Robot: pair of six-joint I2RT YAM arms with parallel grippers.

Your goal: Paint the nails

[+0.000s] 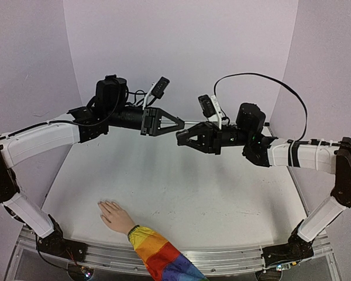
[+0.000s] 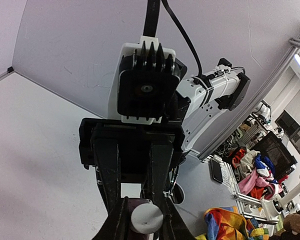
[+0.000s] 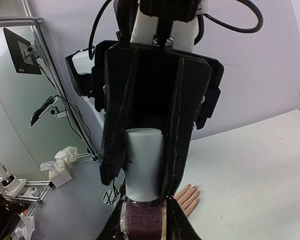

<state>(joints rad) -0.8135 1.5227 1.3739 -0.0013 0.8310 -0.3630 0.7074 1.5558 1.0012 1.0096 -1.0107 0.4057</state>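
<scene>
High above the table's middle, my two grippers meet tip to tip. My right gripper (image 3: 142, 207) is shut on a small dark purple bottle (image 3: 142, 222). The bottle's white cap (image 3: 144, 162) points away from it, into my left gripper (image 2: 140, 210), whose fingers press the cap (image 2: 146, 218) from both sides. From above, the left gripper (image 1: 178, 124) and right gripper (image 1: 181, 138) nearly touch, and the bottle is hidden between them. The pale hand (image 1: 117, 216) lies flat at the near left of the table, its nails (image 1: 105, 204) pale. The hand (image 3: 187, 197) also shows below the right gripper.
The rainbow-striped sleeve (image 1: 159, 256) runs off the table's near edge (image 1: 222, 260). Lilac walls (image 1: 181, 52) close in the back and sides. Off the table, clutter and a phone (image 2: 216, 171) lie on the floor.
</scene>
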